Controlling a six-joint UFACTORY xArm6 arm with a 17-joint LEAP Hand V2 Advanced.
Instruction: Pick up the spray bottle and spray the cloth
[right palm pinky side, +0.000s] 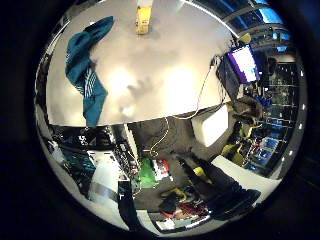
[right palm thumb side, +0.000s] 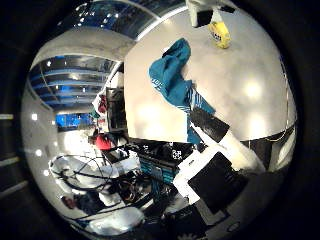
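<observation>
Right thumb side palm view: robot hand (right palm thumb side: 220, 165) above the table (right palm thumb side: 260, 90), fingers seemingly uncurled, holding nothing.
Spray bottle (right palm pinky side: 143, 19): yellow, on table, far from palm.
Cloth (right palm pinky side: 86, 70): teal, white-striped, crumpled near table edge.
Writing: unreadable.

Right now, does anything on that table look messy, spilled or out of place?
Only the teal cloth: it lies crumpled and twisted on the white table, one end drooping over the edge. The yellow spray bottle is at the far side, well apart from it. No spill or damage shows.
</observation>
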